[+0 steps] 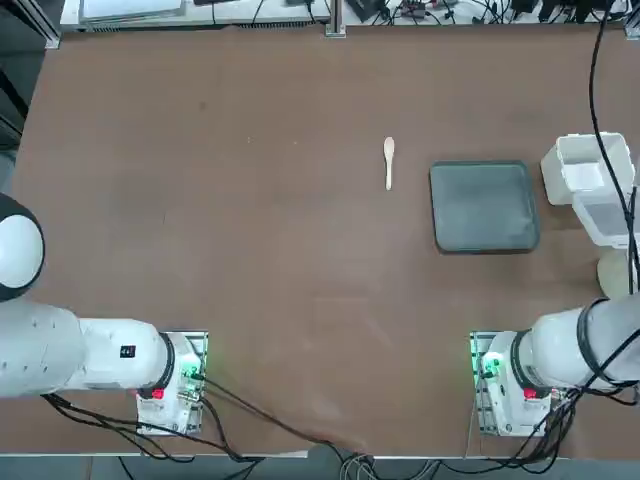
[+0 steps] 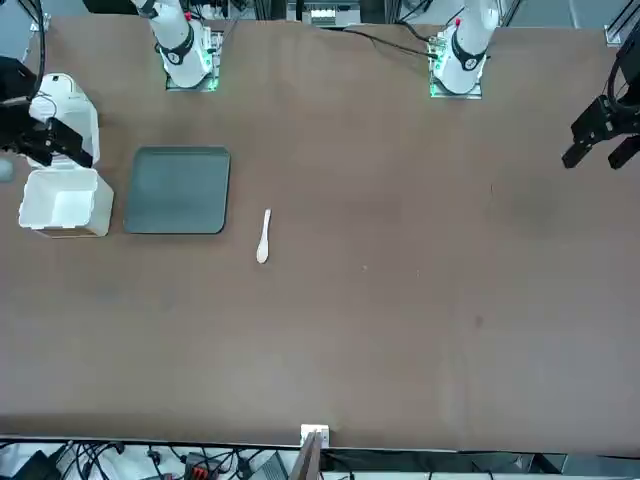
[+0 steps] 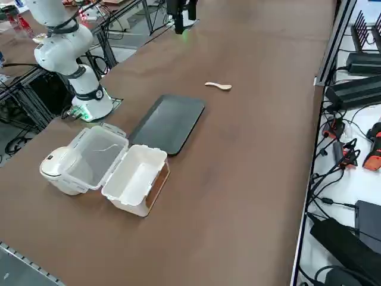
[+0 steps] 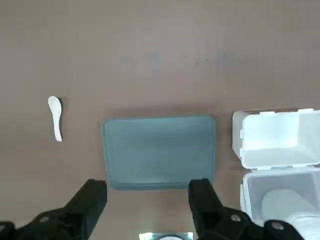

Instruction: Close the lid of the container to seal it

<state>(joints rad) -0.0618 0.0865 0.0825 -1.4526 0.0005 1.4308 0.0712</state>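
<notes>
Facing you from the wrist view, the container (image 4: 276,140) stands open on the table, ahead of your right claw (image 4: 149,184) and off to its right. Its lid (image 4: 252,192) is folded back on the hinge toward the robot's side, nearer the claw than the box is, and still attached along one edge. You have the claw spread wide, its two fingers well apart with nothing between them, raised above the table. A white rounded object (image 3: 58,170) sits at the lid's outer end, partly showing through the translucent plastic. Just beside the container, on its left, you'll find the dark grey flat tray (image 4: 159,152), ahead of the claw; in the wrist view one finger overlaps its near edge. Farther to the claw's left, past the tray, a small white spoon (image 4: 56,117) lies on the brown table (image 1: 300,250).
</notes>
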